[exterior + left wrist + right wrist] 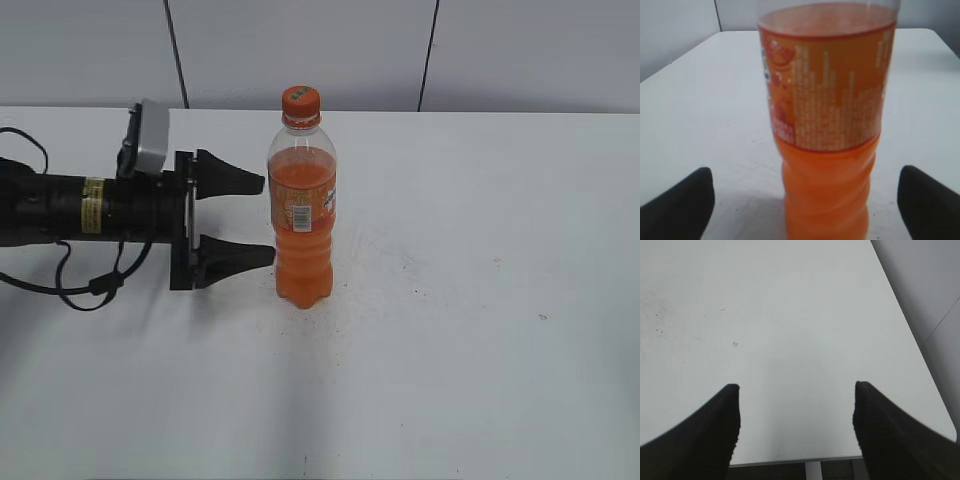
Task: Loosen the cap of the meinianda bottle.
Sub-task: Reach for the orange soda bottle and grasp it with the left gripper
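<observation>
The bottle (301,215) is standing upright near the middle of the white bench (480,300), a clear plastic cylinder with a ridged, wavy lower body, and orange liquid is filling it up to the shoulder. Its orange label, printed with fine white text, is wrapping the middle, with a white patch showing on the right side. The cap (300,99), small, round and orange, is sitting on the neck.

The left tool (268,219) is lying level beside the bottle, its two black tapered fingers (228,176) spreading wide, tips just left of the body and not touching it. In the left wrist view the bottle (827,150) is filling the gap between the fingers.

The right tool (796,410) is also gaping, its matte black fingers (715,430) hanging over smooth bare bench (790,315) near its edge.
</observation>
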You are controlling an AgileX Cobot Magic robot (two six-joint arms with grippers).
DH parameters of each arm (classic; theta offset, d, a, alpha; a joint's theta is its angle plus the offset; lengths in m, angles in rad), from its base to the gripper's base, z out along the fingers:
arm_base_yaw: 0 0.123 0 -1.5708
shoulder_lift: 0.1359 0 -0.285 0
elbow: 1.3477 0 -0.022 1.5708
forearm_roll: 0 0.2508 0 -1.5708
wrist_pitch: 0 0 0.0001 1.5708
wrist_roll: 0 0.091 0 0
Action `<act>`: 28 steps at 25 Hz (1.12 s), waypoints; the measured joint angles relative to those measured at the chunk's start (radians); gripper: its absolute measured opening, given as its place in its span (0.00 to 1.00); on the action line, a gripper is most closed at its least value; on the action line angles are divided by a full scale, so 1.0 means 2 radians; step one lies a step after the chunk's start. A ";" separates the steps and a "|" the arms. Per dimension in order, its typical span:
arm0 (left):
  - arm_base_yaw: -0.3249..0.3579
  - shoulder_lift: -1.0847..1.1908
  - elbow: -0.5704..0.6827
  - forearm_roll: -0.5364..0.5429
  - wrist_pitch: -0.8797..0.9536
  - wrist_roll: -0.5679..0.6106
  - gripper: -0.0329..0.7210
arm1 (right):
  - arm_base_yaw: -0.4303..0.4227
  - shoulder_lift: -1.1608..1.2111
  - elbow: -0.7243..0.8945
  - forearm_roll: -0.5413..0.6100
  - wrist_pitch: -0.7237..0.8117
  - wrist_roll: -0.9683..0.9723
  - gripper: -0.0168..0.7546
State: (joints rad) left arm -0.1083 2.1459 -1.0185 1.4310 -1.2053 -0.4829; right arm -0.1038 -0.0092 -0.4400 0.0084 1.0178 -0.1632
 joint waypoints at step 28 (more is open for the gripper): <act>-0.086 0.087 -0.101 -0.012 -0.002 -0.049 0.57 | 0.000 0.000 0.000 -0.004 0.000 0.000 0.71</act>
State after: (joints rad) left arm -0.2803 2.3197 -1.2212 1.4064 -1.2089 -0.5805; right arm -0.1038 -0.0092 -0.4400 0.0000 1.0178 -0.1632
